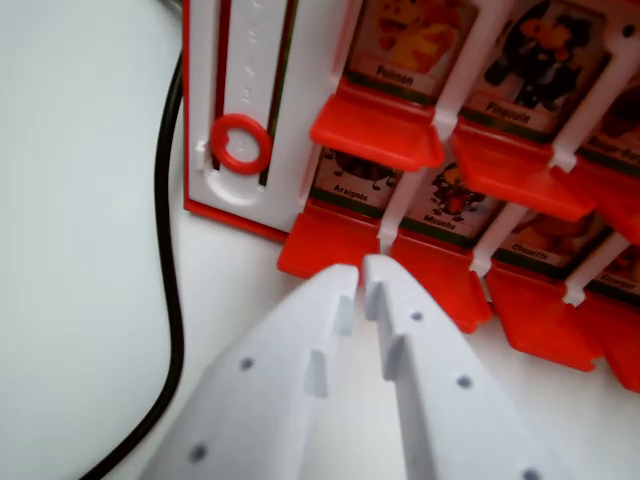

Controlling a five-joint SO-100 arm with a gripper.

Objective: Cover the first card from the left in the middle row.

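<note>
The fingers stand nearly closed, with only a thin slit between the 2 white tips, and they grip nothing. Their tips sit right at the near edge of a red flap that lies open below the card labelled "Araignée", the leftmost card in the row closest to the fingers. Whether the tips already touch that flap cannot be told from this angle.

The card above it, labelled "Poisson", has its own red flap lying open too. Which of these rows counts as the middle one cannot be settled, since the board is cut off at the top and at the wrist view's right (a lower row may lie out of view as well).

The main risk, as I judge it, is flipping the wrong flap: the neighbouring flap under "Mouche" lies just beside the tips, and a slight drift toward the wrist view's right would catch it instead. A push that slides under the flap's edge could also shove the whole board across the table without raising the flap.

A red ring slider sits on the board's side panel, and a black cable runs along the table near it. The card pictures are blurred; the labels farther right are hardly legible.
</note>
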